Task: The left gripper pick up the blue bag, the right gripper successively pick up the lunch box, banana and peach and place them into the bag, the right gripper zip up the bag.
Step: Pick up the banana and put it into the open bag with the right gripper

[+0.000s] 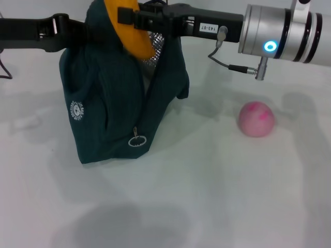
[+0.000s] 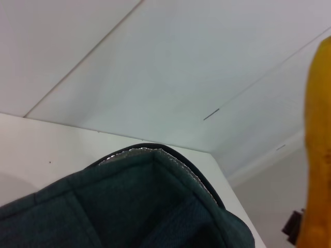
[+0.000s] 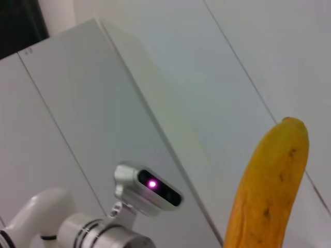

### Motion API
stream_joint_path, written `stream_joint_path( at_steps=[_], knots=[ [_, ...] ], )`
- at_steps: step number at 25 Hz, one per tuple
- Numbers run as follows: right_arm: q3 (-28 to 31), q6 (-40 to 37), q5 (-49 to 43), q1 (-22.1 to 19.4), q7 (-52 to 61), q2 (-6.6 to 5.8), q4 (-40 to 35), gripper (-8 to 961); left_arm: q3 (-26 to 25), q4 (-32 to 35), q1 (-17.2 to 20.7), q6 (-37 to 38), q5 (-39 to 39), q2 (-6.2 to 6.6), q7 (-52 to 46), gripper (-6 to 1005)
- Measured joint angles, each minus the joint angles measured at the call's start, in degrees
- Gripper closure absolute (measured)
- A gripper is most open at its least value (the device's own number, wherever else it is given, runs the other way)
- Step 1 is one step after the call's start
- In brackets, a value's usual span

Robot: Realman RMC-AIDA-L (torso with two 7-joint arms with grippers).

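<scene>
Head view: the right gripper (image 1: pixel 135 19) reaches across above the open mouth of the bag (image 1: pixel 111 111), its jaws pinching the banana (image 1: pixel 130 26), which hangs tilted with its lower end at the foil-lined opening. The left gripper (image 1: pixel 77 28) meets the bag's upper edge on the opposite side; its jaws are pressed together on the fabric, and the bag stands held up. The peach (image 1: pixel 256 118) lies on the counter (image 1: pixel 217 196), well apart from the bag and beneath the right arm. The lunch box is not visible.

Risk, as judged: the banana is long relative to the opening and is held slantwise; if released before its lower end is well inside, it could catch on the rim and tip out onto the counter. Pushing it down against the fabric could also drag the bag's edge from the left gripper and collapse the mouth.

Right wrist view: banana tip (image 3: pixel 282 150) rises free above the jaws.
</scene>
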Motion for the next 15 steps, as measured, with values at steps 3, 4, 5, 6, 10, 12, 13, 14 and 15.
stream_joint_path(
  at_steps=[3, 4, 5, 6, 10, 12, 13, 14, 15],
  knots=[
    [-0.20, 1.42, -0.11, -0.27, -0.94, 0.00, 0.00, 506, -0.05, 0.00, 0.03, 0.04, 0.00, 0.00, 0.09, 902],
    [-0.21, 1.80, -0.18, -0.33, -1.18, 0.00, 0.00, 506, -0.05, 0.00, 0.03, 0.06, 0.00, -0.01, 0.11, 902],
    [-0.21, 2.05, -0.24, -0.37, -1.35, 0.00, 0.01, 506, -0.05, 0.00, 0.03, 0.07, 0.00, 0.00, 0.13, 902],
    [-0.22, 2.46, -0.35, -0.41, -1.66, 0.00, 0.04, 506, -0.05, 0.00, 0.03, 0.07, 0.01, 0.00, 0.13, 902],
    [-0.29, 2.94, -0.41, -0.62, -2.35, 0.00, 0.11, 505, -0.04, 0.00, 0.03, 0.09, 0.02, 0.08, 0.14, 901],
    [-0.37, 3.33, -0.46, -0.99, -2.66, -0.03, 0.11, 505, 0.01, 0.00, 0.03, 0.11, 0.02, 0.11, 0.14, 901],
    [-0.48, 3.61, -0.48, -1.02, -2.72, -0.07, 0.11, 505, 0.01, 0.00, 0.03, 0.12, 0.02, 0.12, 0.14, 901],
    [-0.60, 3.92, -0.56, -1.03, -2.77, -0.08, 0.11, 505, 0.01, 0.00, 0.03, 0.12, 0.02, 0.12, 0.14, 901],
    [-0.77, 4.27, -0.75, -1.04, -2.82, -0.09, 0.11, 505, -0.01, 0.00, 0.03, 0.13, 0.02, 0.13, 0.14, 901]
  ],
)
